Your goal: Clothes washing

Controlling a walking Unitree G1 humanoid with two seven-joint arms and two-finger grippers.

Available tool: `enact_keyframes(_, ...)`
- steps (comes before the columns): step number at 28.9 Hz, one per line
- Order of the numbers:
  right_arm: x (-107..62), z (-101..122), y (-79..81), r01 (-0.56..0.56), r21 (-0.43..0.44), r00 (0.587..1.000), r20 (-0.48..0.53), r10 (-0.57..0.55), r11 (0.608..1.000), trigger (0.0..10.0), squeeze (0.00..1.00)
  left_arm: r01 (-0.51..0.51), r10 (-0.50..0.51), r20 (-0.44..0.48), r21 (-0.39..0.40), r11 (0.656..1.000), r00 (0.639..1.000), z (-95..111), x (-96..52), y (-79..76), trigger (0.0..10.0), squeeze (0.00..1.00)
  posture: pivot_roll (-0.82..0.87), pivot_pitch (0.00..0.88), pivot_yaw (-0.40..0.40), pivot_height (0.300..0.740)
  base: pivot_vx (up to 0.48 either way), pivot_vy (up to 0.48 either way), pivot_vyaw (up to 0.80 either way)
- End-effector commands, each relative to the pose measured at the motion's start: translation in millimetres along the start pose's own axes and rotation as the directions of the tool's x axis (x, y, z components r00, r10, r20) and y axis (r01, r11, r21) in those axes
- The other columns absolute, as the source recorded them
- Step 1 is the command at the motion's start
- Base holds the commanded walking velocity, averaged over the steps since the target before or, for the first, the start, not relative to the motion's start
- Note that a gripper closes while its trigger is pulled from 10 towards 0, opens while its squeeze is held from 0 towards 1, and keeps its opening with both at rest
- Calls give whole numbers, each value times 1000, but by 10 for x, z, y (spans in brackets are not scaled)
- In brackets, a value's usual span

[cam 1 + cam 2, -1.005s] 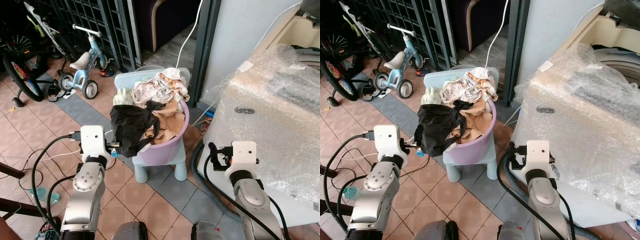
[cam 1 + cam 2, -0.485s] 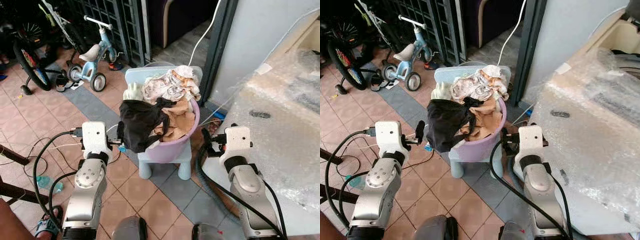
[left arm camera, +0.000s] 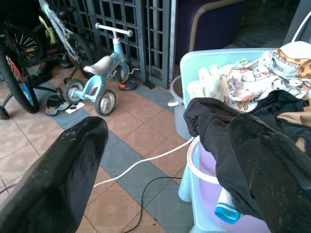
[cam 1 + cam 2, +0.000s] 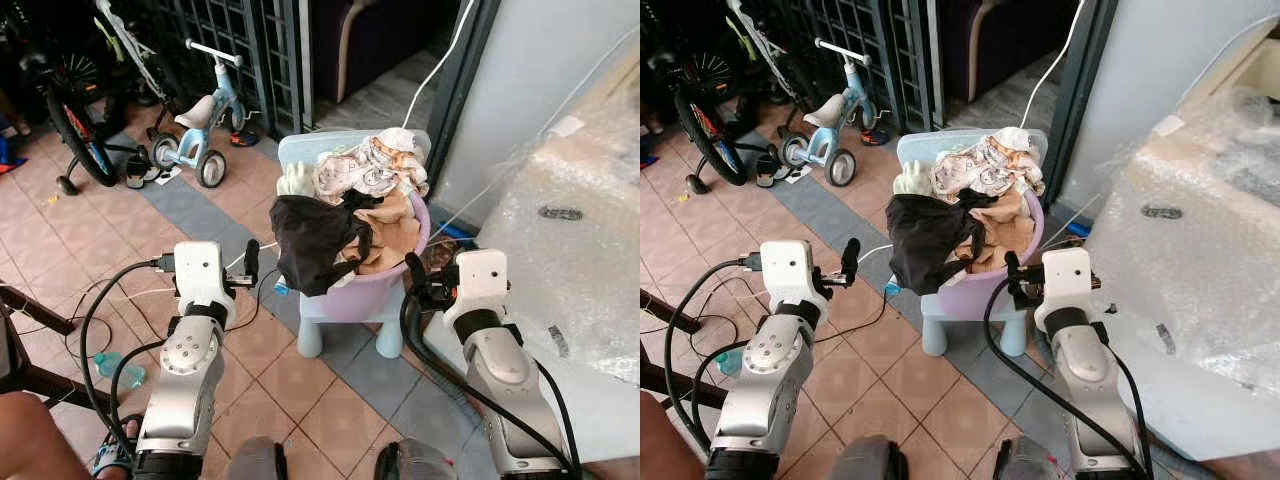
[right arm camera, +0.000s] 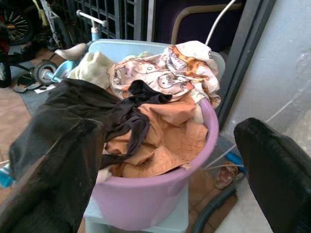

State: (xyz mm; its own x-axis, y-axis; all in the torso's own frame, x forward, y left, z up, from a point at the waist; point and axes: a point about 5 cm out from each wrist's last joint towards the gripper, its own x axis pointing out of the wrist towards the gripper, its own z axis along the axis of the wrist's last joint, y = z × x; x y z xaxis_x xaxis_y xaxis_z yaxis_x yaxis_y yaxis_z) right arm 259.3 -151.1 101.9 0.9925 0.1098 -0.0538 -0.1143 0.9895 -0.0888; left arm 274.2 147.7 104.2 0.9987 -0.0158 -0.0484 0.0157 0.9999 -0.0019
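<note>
A purple laundry basin [image 4: 372, 293] heaped with clothes sits on a pale blue child's chair [image 4: 340, 330]. The left gripper [image 4: 250, 268] and right gripper [image 4: 414, 279] flank it, jaws spread wide, holding nothing. A black garment [image 4: 312, 240] drapes over the rim.

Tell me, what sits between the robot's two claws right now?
A purple basin heaped with clothes, a black garment draped over its rim, between the left gripper and right gripper, in both eye views.

No readable text anywhere; the washer's [image 4: 590, 240] stickers look too blurred to read.
</note>
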Motion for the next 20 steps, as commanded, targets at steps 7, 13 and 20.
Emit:
enact_keyframes(7, 39, 55, -46, 4, -14, 1000, 20, -4, 1000, 10000, 0, -19, 19, -4, -23, 1000, 1000, -26, -22, 35, 10000, 0, -22, 116, 53, 740, 366, 0, 61)
enact_keyframes(13, 28, 38, -46, 7, -19, 1000, 20, -7, 1000, 10000, 0, -13, 13, -5, -24, 1000, 1000, -36, -22, 31, 10000, 0, -25, 116, 54, 740, 434, 0, 0)
enact_keyframes(20, 33, 44, -52, 20, -17, 999, 28, -19, 1000, 10000, 0, -10, 10, -11, -20, 1000, 1000, -47, -19, 29, 10000, 0, -24, 117, 55, 740, 455, 0, 0)
